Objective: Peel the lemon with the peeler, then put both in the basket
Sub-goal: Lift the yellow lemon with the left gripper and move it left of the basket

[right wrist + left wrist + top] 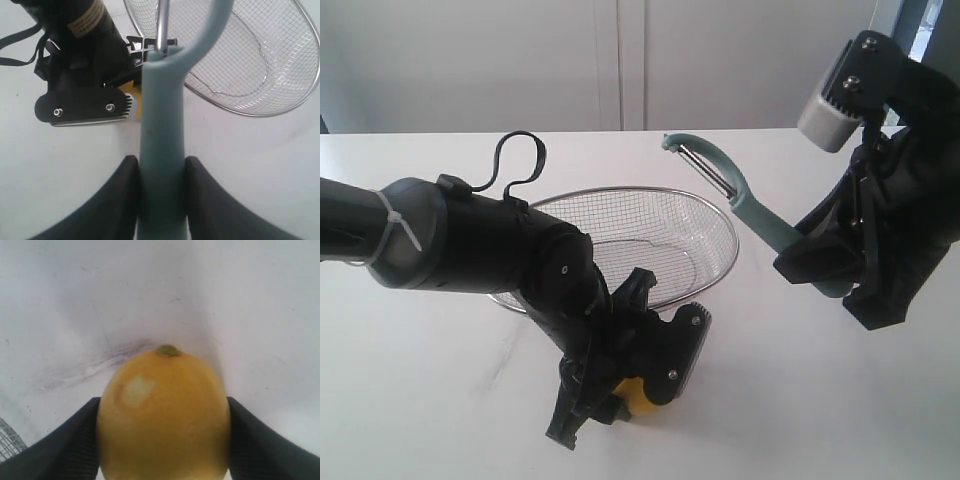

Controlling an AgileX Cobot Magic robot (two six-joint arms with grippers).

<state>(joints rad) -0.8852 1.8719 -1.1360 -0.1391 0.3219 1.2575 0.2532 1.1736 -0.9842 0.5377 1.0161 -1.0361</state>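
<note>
The yellow lemon [165,415] lies on the white table, green nub pointing away and a small pale patch on its skin. My left gripper [162,440] is shut on it, with a black finger [70,445] pressed against each side. In the exterior view the lemon [642,398] barely shows under the left gripper [630,405], in front of the basket [720,215]. My right gripper [161,200] is shut on the handle of the teal peeler [162,150]. The peeler [760,215] is held in the air by the right gripper [825,265], its blade over the basket's right rim.
The wire basket [260,114] stands in the middle of the white table [440,400], holding nothing that I can see. The left arm's black body [480,240] crosses in front of its left side. A pale wall [620,60] runs behind the table.
</note>
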